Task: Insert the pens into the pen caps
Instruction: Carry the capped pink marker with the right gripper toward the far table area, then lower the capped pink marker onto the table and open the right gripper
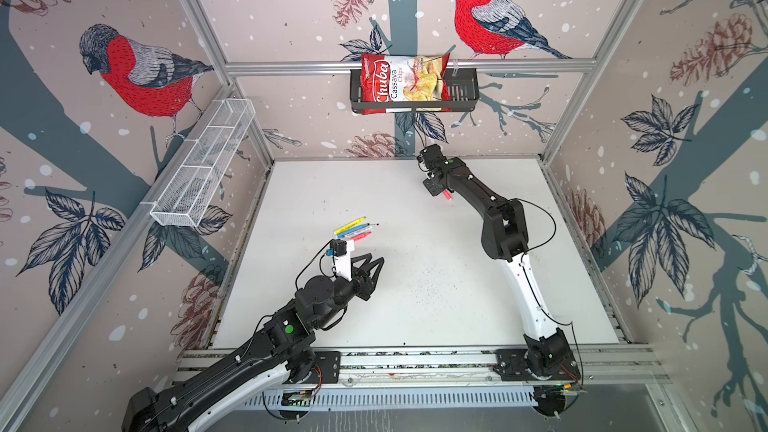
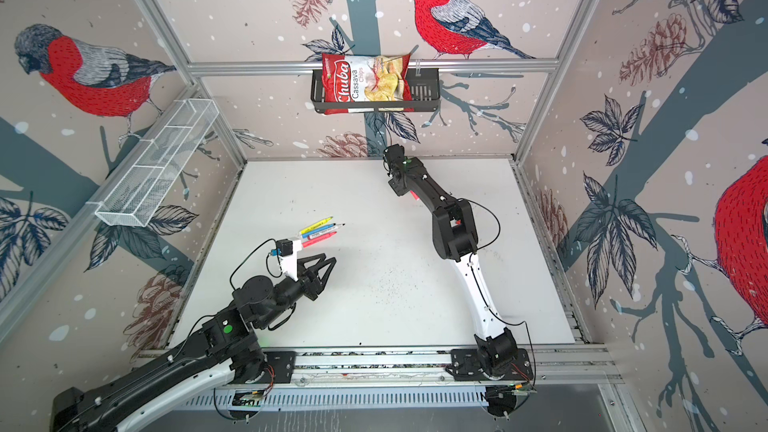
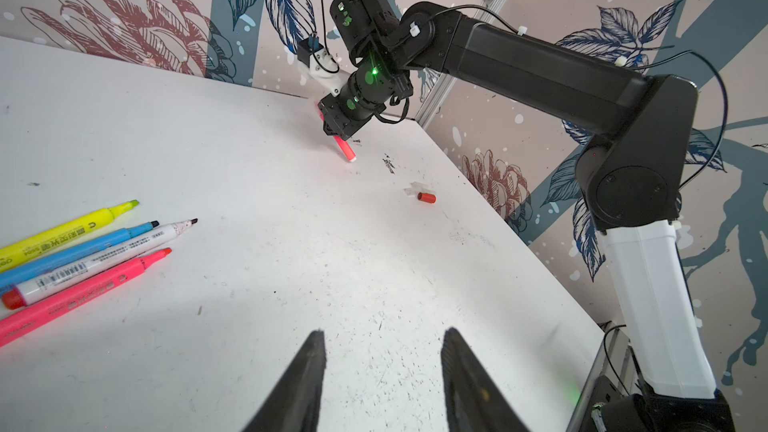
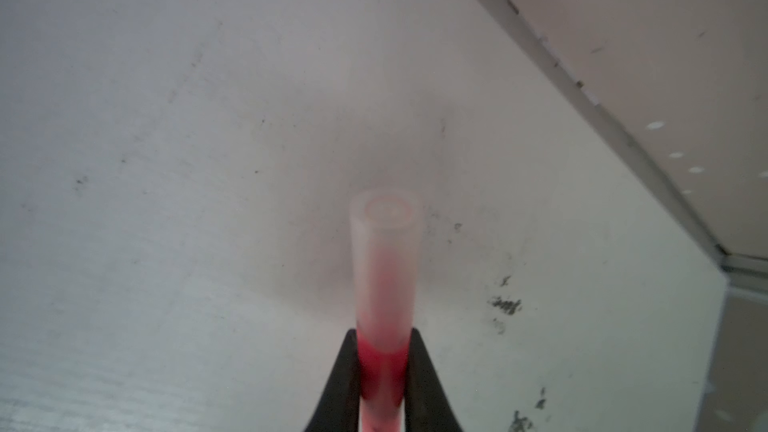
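**One pink pen capped in the right gripper, four more waiting**

The neon pink pen [image 4: 382,371] is pinched between the jaws of the right gripper [image 4: 383,336], low over the far part of the white tabletop [image 3: 291,243]. A translucent whitish tube cap [image 4: 385,251] covers its front end. The grip on the barrel just behind the cap leaves the capped end free, which suits pressing it home or laying the pen down. This one looks done to me.

The other four lie side by side toward the left of the table, tips pointing the same way and all uncapped. They are a yellow highlighter pen [image 3: 70,230], a blue pen [image 3: 79,248], a white-bodied pen with a red end [image 3: 104,263] and a second neon pink pen [image 3: 83,293]. The left gripper [image 3: 384,332] hovers well above the table, jaws spread and empty, probably placed to take the next one.

Only the left wrist view shows spare caps: a small red tube cap [image 3: 427,197] and a clear cap [image 3: 412,189] close together on the table. In both top views the right arm covers that spot. Only the right wrist view shows the cap on the held pen.
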Motion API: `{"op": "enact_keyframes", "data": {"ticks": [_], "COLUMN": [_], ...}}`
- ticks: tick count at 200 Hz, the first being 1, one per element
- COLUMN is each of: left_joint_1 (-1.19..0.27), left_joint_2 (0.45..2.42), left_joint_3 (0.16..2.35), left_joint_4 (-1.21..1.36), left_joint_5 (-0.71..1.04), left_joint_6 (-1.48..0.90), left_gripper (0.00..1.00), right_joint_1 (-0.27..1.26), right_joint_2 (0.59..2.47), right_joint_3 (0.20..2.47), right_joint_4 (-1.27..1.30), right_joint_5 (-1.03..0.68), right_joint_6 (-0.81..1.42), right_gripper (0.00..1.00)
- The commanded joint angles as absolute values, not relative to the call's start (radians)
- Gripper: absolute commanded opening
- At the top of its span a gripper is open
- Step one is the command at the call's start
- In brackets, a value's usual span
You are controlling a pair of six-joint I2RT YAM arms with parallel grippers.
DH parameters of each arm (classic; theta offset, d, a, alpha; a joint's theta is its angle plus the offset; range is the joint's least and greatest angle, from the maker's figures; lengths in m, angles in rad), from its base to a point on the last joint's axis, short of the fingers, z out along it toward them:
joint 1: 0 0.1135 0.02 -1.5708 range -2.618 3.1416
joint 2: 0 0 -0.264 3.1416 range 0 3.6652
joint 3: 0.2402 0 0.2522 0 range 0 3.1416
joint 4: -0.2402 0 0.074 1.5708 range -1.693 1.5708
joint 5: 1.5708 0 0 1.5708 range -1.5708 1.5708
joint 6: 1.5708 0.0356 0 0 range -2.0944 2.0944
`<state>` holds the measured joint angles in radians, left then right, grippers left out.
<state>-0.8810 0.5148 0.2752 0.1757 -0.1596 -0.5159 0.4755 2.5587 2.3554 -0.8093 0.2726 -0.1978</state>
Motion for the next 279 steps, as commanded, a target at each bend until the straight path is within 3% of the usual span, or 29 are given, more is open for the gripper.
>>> {"op": "enact_keyframes", "data": {"ticks": [1,69,164,211,239,266,279], "left_joint_1": [-0.883,-0.883,-0.883,-0.883,-0.883,-0.884,-0.884], "left_joint_2": [0.54,0.555,0.539,0.522,0.515,0.516,0.518], "left_joint_3": [0.289,0.294,0.294,0.293,0.294,0.299,0.3], "left_joint_4": [0.224,0.236,0.215,0.203,0.193,0.192,0.193], "left_joint_5": [-0.15,-0.144,-0.155,-0.158,-0.163,-0.165,-0.166], "left_joint_6": [-0.501,-0.505,-0.502,-0.502,-0.5,-0.5,-0.501], "left_gripper": [0.47,0.46,0.47,0.47,0.47,0.47,0.47], "right_joint_1": [0.416,0.348,0.324,0.325,0.328,0.329,0.329], "right_joint_2": [2.533,2.523,2.545,2.545,2.546,2.547,2.545], "right_joint_3": [2.349,2.333,2.324,2.31,2.296,2.288,2.289], "right_joint_4": [-0.863,-0.852,-0.843,-0.835,-0.833,-0.835,-0.838], "right_joint_5": [0.049,-0.05,-0.005,0.007,0.011,0.018,0.024], "right_joint_6": [0.017,0.123,0.196,0.195,0.187,0.181,0.181], "right_gripper": [0.0,0.0,0.0,0.14,0.16,0.3,0.31]}}
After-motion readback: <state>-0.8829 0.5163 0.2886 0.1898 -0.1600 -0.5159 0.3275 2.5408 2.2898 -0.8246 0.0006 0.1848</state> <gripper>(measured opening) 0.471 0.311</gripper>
